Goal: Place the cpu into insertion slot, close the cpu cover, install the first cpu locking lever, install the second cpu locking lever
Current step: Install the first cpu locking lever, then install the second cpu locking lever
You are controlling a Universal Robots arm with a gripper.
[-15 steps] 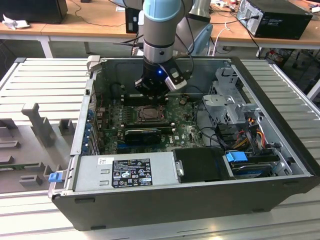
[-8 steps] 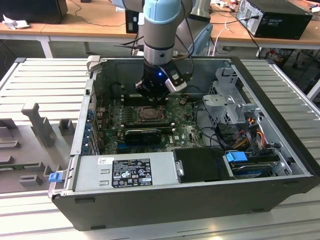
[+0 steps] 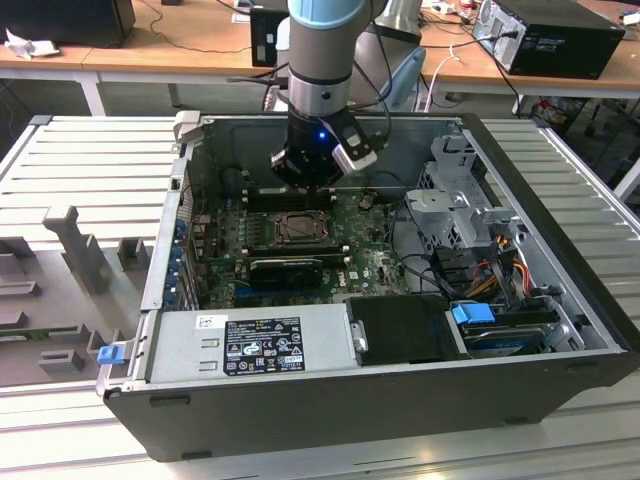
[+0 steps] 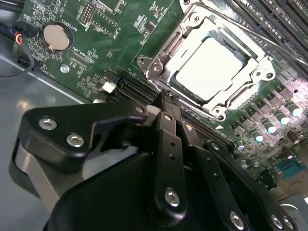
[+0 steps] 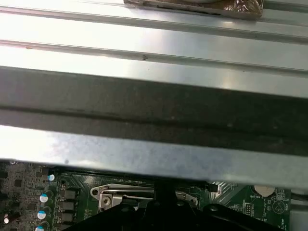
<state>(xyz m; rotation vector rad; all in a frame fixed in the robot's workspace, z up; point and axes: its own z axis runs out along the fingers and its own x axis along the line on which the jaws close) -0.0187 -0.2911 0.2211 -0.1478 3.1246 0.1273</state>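
An open computer case (image 3: 560, 330) lies on a ribbed metal table (image 3: 90, 160). The arm's gripper (image 3: 305, 180) hangs inside it, just above the insertion slot (image 3: 297, 229). A long black expansion card (image 3: 288, 270) lies at the slot's 6 o'clock side.

**Open case, tool over the board**

In the exterior view the case (image 3: 520, 330) lies open on a slatted surface (image 3: 90, 160), with desks (image 3: 170, 50) behind it at twelve o'clock. The motherboard (image 3: 370, 255) lies flat on the case floor. The slot (image 3: 300, 229) sits near the board's middle; the tool (image 3: 312, 170) hangs just behind it at twelve o'clock. An expansion card (image 3: 290, 270) lies just in front of the slot at six o'clock. The power supply (image 3: 250, 345) lies along the case's near side at six o'clock. The drive cage (image 3: 455, 205) stands at three o'clock.

In the second wrist view the cpu (image 4: 209, 67) lies in the slot with the cover (image 4: 166, 48) down around it, and a coin cell (image 4: 54, 36) sits on the board well apart.
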